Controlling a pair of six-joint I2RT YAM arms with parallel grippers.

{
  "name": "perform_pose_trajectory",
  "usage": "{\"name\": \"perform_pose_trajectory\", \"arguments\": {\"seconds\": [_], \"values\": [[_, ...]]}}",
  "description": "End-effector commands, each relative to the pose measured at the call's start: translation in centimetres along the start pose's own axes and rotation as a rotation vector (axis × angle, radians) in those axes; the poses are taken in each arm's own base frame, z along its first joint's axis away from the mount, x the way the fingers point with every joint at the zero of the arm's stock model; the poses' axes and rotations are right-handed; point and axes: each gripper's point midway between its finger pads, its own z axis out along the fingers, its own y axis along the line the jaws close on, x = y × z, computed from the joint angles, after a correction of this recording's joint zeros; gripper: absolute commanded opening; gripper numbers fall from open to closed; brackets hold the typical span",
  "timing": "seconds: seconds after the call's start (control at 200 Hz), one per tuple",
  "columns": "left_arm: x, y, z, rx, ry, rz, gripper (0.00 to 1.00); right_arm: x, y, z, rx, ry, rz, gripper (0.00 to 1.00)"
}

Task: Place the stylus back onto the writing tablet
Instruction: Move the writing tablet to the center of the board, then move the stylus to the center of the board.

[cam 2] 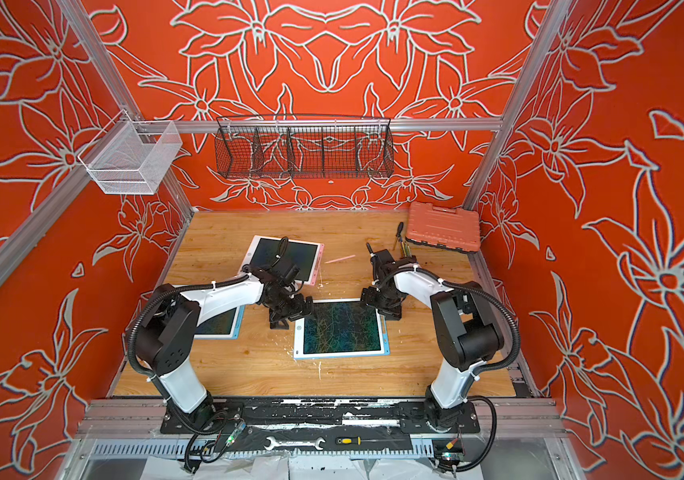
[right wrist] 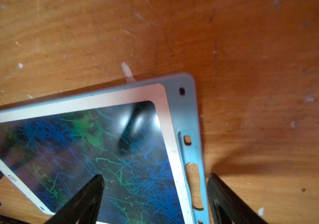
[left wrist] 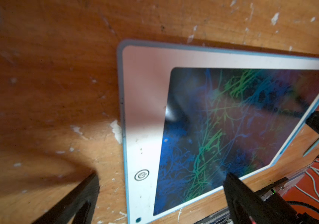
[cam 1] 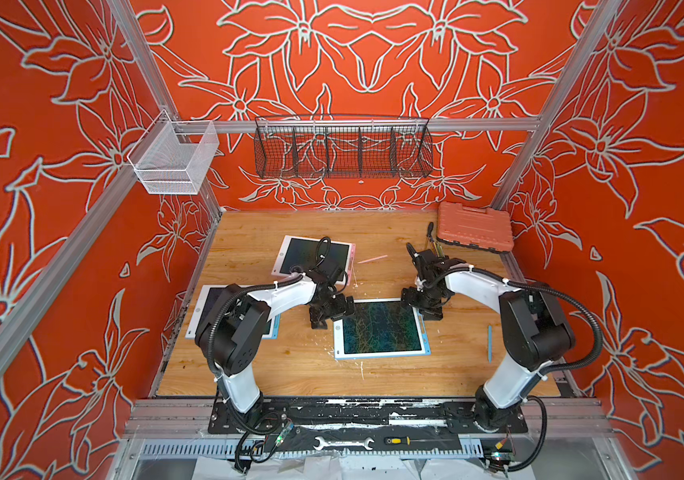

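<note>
Blue stylus (cam 1: 489, 344) apart from tablet (cam 1: 382, 328) edge.

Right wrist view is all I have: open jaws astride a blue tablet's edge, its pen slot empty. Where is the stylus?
Observer: In a top view, a blue stylus lies on the table, apart from the blue tablet, to the robot's right of it.
Reviewer: Any other stylus?
Observer: A pink stylus lies beside the pink tablet, farther back.
Reviewer: And the other arm?
Observer: The left gripper is at the blue tablet's opposite edge, jaws open and empty.
</note>
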Motion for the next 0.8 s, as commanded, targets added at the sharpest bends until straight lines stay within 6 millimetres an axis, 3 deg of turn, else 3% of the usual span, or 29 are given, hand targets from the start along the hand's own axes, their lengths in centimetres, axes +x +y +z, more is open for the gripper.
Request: {"name": "perform_pose_trajectory", "arguments": {"seconds": [0.0,0.345,0.796], "values": [[-0.2,0.9,-0.3,-0.061,0.006,0.002,0.98,-0.7,-0.3,-1.5,0.056,-0.035,0.007,0.86],[-0.5,-1.5,-3.6,-0.002,-0.051,0.118,0.99,-1.8,-1.5,-4.4,0.093,-0.084,0.047,0.87],[0.2,-5.4,-4.6,0.039,-0.083,0.31,0.99,-0.6,-8.9,-7.3,0.197,-0.091,0.2,0.87]]}}
